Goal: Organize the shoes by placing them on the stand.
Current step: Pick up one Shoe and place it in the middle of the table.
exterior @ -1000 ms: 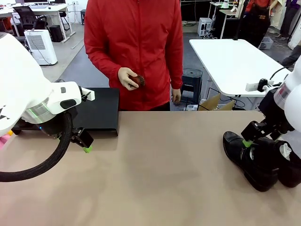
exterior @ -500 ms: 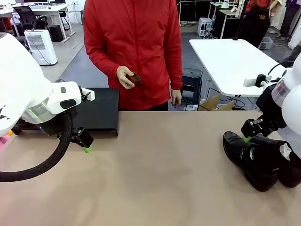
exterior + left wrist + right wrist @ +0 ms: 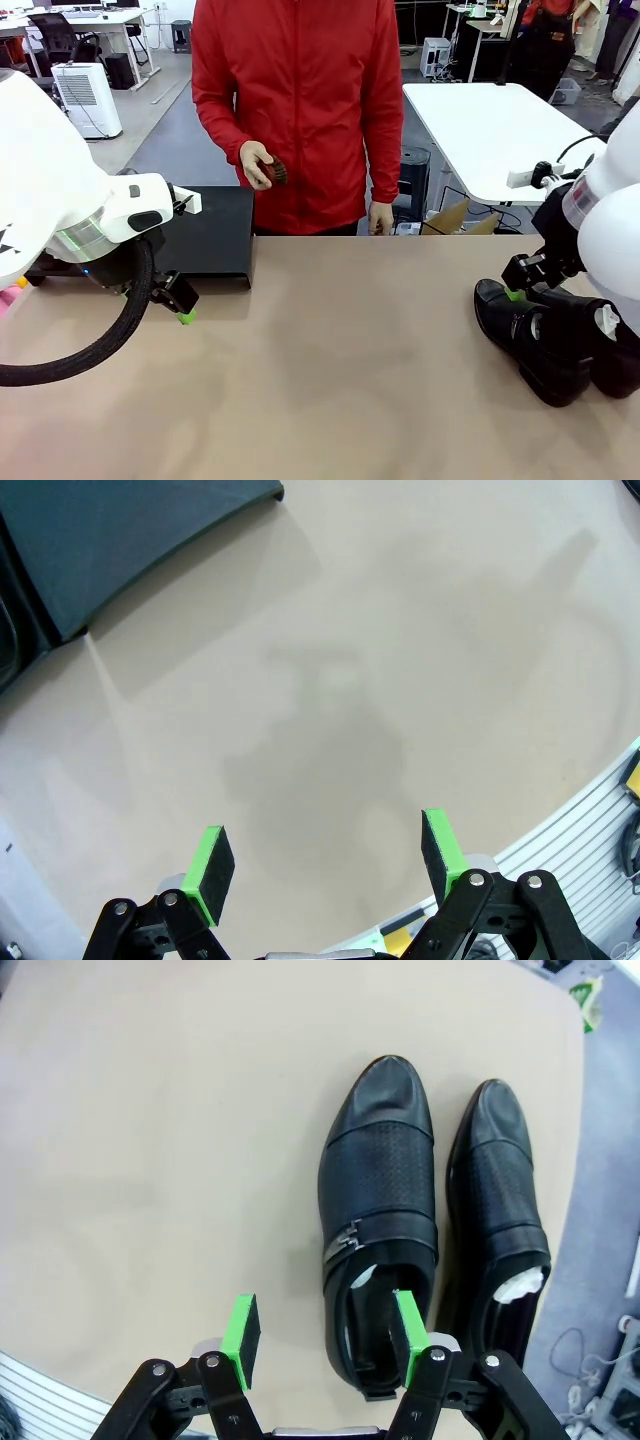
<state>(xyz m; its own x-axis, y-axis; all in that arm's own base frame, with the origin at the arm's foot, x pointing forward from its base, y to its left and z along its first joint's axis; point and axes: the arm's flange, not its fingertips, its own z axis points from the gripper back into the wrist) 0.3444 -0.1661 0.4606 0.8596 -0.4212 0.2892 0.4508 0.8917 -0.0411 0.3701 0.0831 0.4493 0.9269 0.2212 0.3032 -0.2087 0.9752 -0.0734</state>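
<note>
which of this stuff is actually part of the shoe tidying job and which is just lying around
Part of the job:
- shoe nearer the table's middle
- shoe beside it
- black stand

Just lying about:
- small brown thing in the person's hand
- white table behind
- white appliance on the floor
- dark stool

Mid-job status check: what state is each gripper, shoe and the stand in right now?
left gripper: open, empty, over table
right gripper: open, empty, above heel of buckled shoe
buckled shoe: upright on table, paper-stuffed, not on stand
second shoe: same, beside it
stand: no shoe on its visible top
</note>
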